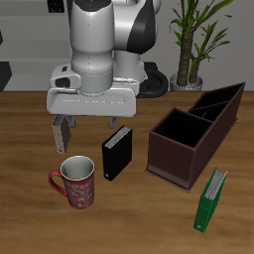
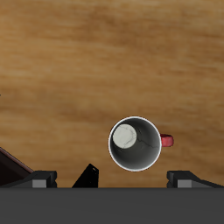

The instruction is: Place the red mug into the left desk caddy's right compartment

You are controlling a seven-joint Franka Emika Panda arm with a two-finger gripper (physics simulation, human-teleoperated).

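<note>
The red mug (image 1: 77, 183) stands upright on the table near the front edge, with its handle pointing away from the books. From above, in the wrist view, the red mug (image 2: 136, 144) shows its white inside and red handle. My gripper (image 1: 90, 131) hangs open above the mug and slightly farther back, holding nothing. In the wrist view the gripper (image 2: 112, 179) frames the mug, with its fingertips (image 2: 39, 180) spread wide. The left desk caddy (image 1: 194, 127) lies apart from the mug, past a black book. Its right compartment (image 1: 182, 131) is the wide low section at the nearer end.
A black book (image 1: 117, 152) stands upright between the mug and the caddy, close to one finger. A green book (image 1: 209, 200) lies near the front edge beside the caddy. A potted plant (image 1: 194, 40) stands at the back.
</note>
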